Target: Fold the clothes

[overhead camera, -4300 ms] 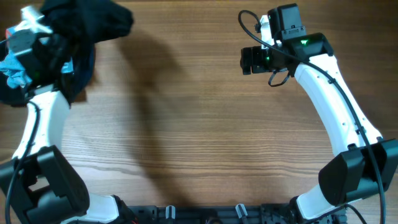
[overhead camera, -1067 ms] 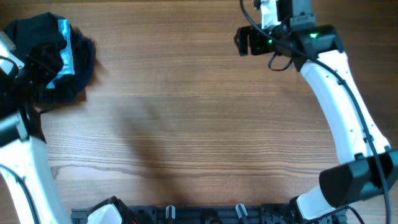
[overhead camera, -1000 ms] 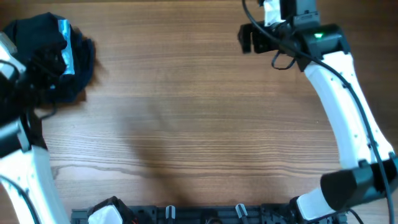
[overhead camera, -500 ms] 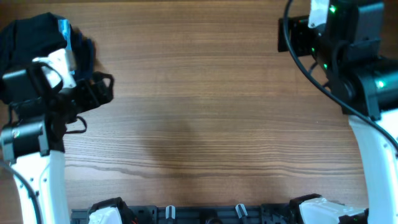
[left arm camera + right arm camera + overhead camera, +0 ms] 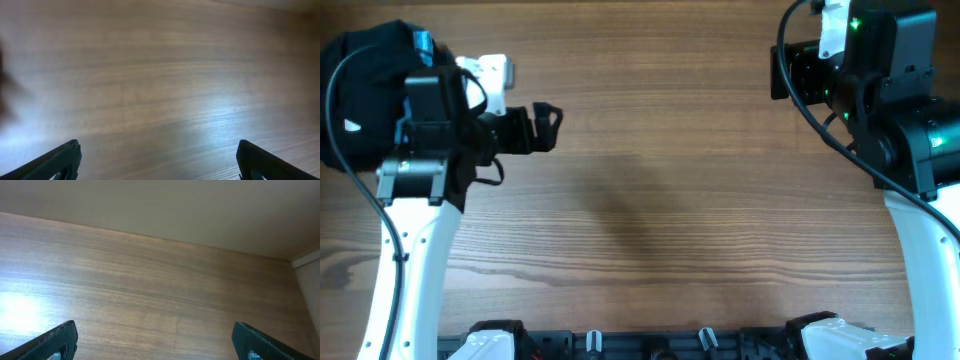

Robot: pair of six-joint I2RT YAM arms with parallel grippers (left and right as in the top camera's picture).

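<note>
No writing can be read. The clothes [image 5: 365, 80] lie as a black heap at the far left corner of the surface [image 5: 670, 220]. On the heap only a small white mark [image 5: 353, 125] is seen, too small to be told as letters. A light-blue patch [image 5: 420, 40] is shown at its top edge.

The left gripper [image 5: 548, 127] is held over bare wood to the right of the heap, apart from it. Its fingers are spread wide and nothing is kept between them. This is confirmed in the left wrist view, where only wood grain is seen between the two tips. In the overhead view the right side of the heap is partly covered by the left arm [image 5: 425, 150].

The right gripper [image 5: 157, 341] is found at the far right corner, well apart from the clothes. Its fingers are also spread wide, with nothing held.

Compared with half a second ago, the left gripper has been carried further to the right, away from the heap. The heap itself has not been shifted. The right arm is seen at nearly the same place as then.
</note>
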